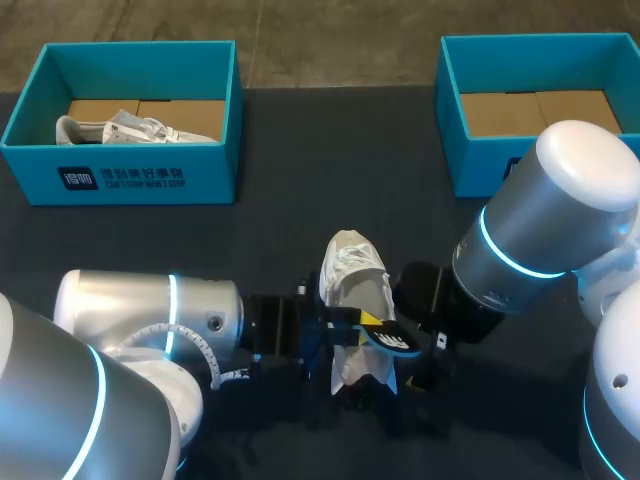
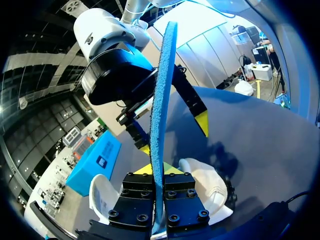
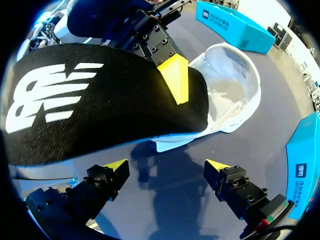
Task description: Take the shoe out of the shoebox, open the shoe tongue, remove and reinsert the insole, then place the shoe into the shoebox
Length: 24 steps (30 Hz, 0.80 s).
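A white shoe (image 1: 352, 285) lies in the middle of the dark table, its opening facing up. My left gripper (image 1: 366, 322) is shut on the black insole (image 1: 392, 340), which sticks out over the shoe's heel end. In the left wrist view the insole (image 2: 161, 100) stands edge-on with its blue underside showing, pinched in my gripper (image 2: 157, 171). My right gripper (image 3: 165, 167) is open just under the insole (image 3: 100, 110), with nothing between its fingers. The shoe (image 3: 232, 90) lies ahead of it, and the left arm's yellow fingertip (image 3: 175, 80) presses on the insole.
A blue shoebox (image 1: 120, 170) at the back left holds another pale shoe (image 1: 130, 130). A second blue shoebox (image 1: 452, 150) at the back right shows only its cardboard floor. My right arm (image 1: 540, 230) reaches in from the right beside the shoe.
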Tool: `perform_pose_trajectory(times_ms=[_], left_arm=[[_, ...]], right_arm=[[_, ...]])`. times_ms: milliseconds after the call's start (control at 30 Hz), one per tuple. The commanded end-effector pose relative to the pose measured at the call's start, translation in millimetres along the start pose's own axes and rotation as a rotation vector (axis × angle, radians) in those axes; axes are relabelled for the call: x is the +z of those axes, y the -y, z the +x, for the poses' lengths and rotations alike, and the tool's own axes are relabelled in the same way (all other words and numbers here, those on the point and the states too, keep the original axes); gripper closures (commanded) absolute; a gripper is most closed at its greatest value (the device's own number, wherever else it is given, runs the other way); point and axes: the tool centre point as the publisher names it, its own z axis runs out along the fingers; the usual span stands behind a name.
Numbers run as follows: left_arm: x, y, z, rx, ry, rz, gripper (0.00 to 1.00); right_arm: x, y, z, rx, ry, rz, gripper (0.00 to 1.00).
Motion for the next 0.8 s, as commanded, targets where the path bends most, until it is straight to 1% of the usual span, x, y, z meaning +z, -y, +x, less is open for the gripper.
perform_pose_trajectory(times_ms=[33, 267, 467, 800], left_arm=[[-3, -7, -0.5, 0.001, 0.008, 0.010, 1.00], [-1, -18, -5.2, -0.002, 0.028, 0.036, 1.00], [1, -25, -5.4, 0.000, 0.020, 0.059, 1.00], [3, -32, -9.3, 0.024, 0.036, 0.064, 1.00]], right_arm=[[0, 1.2, 0.5, 0.000, -0.001, -0.003, 0.00], [0, 1.2, 0.5, 0.000, -0.001, -0.003, 0.00], [0, 1.2, 0.5, 0.000, -0.001, -0.003, 0.00], [0, 1.2, 0.5, 0.000, -0.001, -0.003, 0.00]])
